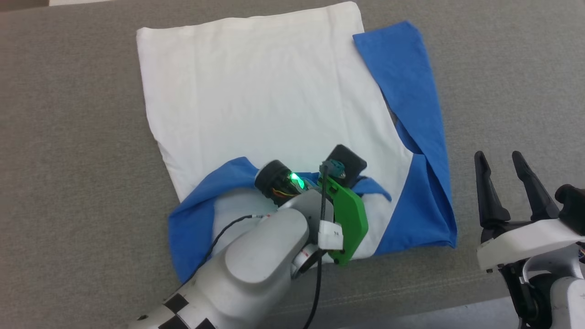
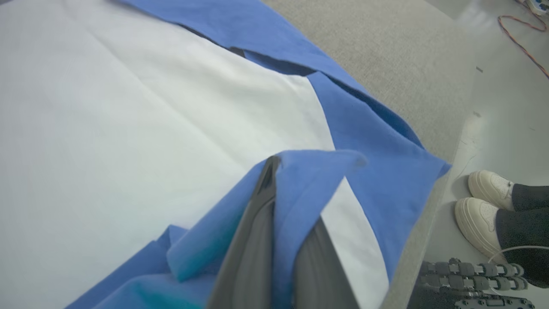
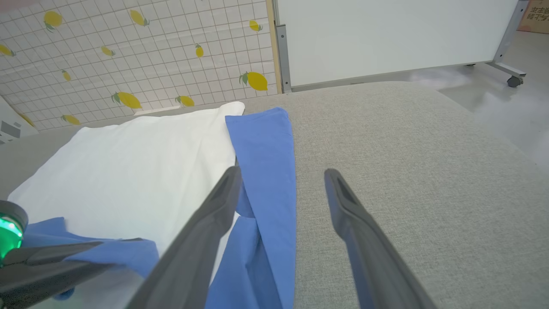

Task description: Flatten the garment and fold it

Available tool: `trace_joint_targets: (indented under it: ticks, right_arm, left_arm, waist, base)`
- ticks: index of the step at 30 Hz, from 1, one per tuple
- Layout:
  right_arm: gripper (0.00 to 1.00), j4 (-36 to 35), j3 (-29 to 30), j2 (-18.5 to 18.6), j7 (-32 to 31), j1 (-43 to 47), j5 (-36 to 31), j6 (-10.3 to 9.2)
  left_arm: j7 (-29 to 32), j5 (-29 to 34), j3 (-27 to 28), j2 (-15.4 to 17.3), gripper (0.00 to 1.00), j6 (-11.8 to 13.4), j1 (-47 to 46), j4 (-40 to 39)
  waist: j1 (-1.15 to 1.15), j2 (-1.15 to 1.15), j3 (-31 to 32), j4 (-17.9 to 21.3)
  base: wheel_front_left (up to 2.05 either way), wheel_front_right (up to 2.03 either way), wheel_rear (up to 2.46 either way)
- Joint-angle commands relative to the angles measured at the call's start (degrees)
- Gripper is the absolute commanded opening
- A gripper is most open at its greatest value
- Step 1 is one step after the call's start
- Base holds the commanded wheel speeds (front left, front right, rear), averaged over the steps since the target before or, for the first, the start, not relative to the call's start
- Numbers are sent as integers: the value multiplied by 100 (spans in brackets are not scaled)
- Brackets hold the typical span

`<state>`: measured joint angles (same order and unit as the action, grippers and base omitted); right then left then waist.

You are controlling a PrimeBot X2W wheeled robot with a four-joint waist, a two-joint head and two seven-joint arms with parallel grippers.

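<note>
1. The T-shirt point(image 1: 265, 105) lay spread on the grey fabric-covered table point(image 1: 68, 160), roughly mid-table. Its white body was mostly flat, with the straight hem toward the table's far edge.
2. The royal-blue shoulders sat at the end toward the table's near edge. The right blue sleeve point(image 1: 406, 77) ran as a long strip on the table's right side, along the white body's edge, and was folded over itself near its lower end.
3. The left blue sleeve point(image 1: 192, 219) was bunched and turned inward over the white body, leaving a rumpled blue fold on the side toward the table's near edge.
4. The left arm's pale forearm rose from the table's near edge and bent over the T-shirt's shoulder end. A green bracket and a lit green ring showed at the wrist.
5. The left gripper point(image 2: 294, 201) was pressed together on a flap of blue cloth. In the left wrist view the cloth draped over and between the two dark fingers point(image 2: 253, 240).
6. The right gripper point(image 1: 498, 157) stood over bare table toward the near right, clear of the T-shirt. Its fingers were spread wide with nothing between them.
7. White shoes point(image 2: 484, 206) of a person stood on the floor beyond the table's edge.
</note>
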<state>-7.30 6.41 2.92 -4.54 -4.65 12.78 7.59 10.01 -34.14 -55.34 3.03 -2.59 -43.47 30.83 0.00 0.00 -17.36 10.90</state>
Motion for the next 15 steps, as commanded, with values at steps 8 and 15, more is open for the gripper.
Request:
trace_joint_targets:
  ticks: [8,15]
  right_arm:
    - [100,214,-102,-4,177,-121,130,-10]
    - [100,225,-32,-4,116,-109,36,-10]
  left_arm:
    - [466,-275,-832,-14,100,-114,70,650]
    - [98,-1151,-542,-14,100,-186,96,191]
  waist:
    - [0,0,-255,352]
    - [0,0,-120,61]
  base:
    - [0,0,0]
    - [0,0,0]
